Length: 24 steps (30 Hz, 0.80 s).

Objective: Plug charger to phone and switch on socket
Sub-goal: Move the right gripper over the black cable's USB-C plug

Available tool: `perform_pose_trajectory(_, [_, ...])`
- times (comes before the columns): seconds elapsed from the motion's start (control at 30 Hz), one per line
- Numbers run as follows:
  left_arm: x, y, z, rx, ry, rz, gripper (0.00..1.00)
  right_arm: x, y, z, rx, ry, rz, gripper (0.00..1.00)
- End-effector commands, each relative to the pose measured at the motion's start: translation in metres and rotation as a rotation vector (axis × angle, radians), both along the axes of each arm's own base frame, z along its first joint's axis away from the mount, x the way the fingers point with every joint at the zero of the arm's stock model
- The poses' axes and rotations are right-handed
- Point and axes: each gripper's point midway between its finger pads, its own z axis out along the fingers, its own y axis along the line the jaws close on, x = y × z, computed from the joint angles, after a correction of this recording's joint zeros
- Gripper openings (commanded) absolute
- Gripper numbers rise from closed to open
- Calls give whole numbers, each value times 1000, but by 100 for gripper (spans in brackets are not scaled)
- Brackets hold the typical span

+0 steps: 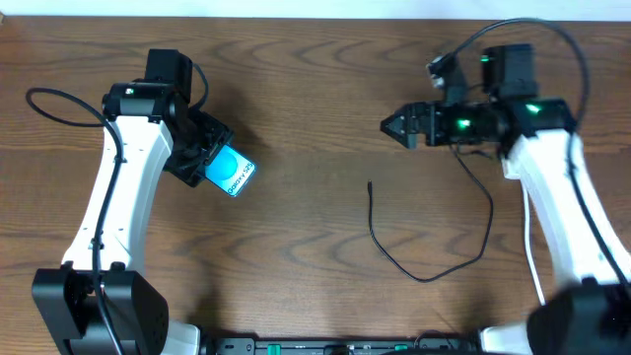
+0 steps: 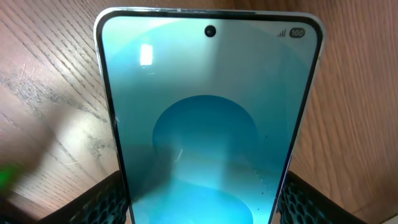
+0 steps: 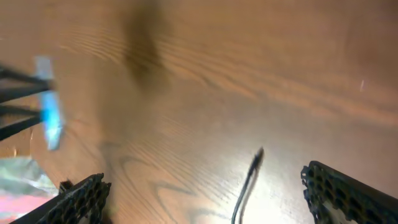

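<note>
One phone (image 2: 208,112) end hidden behind left pincer (image 2: 205,205), charger (image 3: 249,177) blurred

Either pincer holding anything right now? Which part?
Left pincer grips the phone by its side edges, around the middle of its length. Right pincer is open and empty.

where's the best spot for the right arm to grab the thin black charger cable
Probably just behind the small connector tip of the thin black charger cable, where it lies straight and free on the wooden table. Come from above, closing across its line; the open right end effector is nearest it.
</note>
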Motion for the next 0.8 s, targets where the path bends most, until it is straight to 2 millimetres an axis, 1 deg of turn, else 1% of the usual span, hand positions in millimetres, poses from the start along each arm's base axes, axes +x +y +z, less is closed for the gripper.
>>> perform_pose_trajectory(0.0, [1,1,4,16,-14,-14,7,4,7,-46,-98,167,-103,99])
perform_pose_trajectory(0.03, [1,1,4,17,-14,-14,7,3,12,-63,-142,208,-115,99])
perform_pose_trajectory(0.17, [1,4,3,31,-14,-11,7,-3,23,-104,-296,289,-180,99])
perform_pose_trajectory(0.23, [1,4,3,31,-14,-11,7,-5,25,-113,-351,304,-224,98])
perform_pose_trajectory(0.33, [0,4,3,31,-13,-11,7,-12,24,-120,-437,322,-310,91])
perform_pose_trajectory(0.47, [0,4,3,31,-12,-12,7,-21,21,-123,-542,315,-393,89])
perform_pose_trajectory(0.57, [-1,4,3,31,-7,-12,7,-25,23,-123,-583,297,-403,90])
perform_pose_trajectory(0.63, [-2,4,3,32,-3,-12,7,-26,25,-124,-593,291,-395,92])
perform_pose_trajectory(0.77, [-4,5,2,35,4,-12,7,-29,24,-132,-603,312,-393,91])
